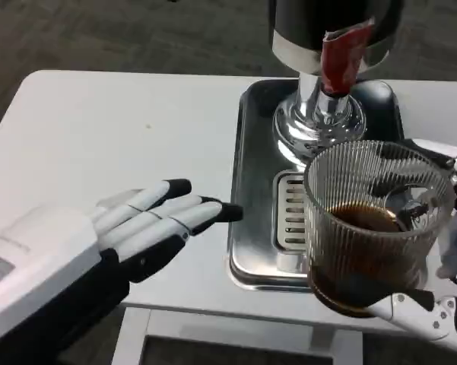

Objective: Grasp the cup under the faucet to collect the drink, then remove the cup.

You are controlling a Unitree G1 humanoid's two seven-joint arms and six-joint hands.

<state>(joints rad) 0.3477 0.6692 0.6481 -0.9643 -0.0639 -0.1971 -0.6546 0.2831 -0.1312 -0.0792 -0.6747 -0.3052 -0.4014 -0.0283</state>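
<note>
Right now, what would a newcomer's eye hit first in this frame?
The ribbed glass cup, partly filled with dark drink, held in the right hand at the lower right, above the steel tray's front edge. Behind it stands the chrome dispenser with its red tap handle. At the lower left, the left hand is over the white table, fingers spread and pointing at the tray.

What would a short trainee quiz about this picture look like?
1. True or false: the cup holds a dark drink.
2. Which hand holds the cup? A left B right
3. Fill in: the dispenser stands on a metal ____.

Key: 1 true. 2 B; the left is open over the table. 3 tray.
</note>
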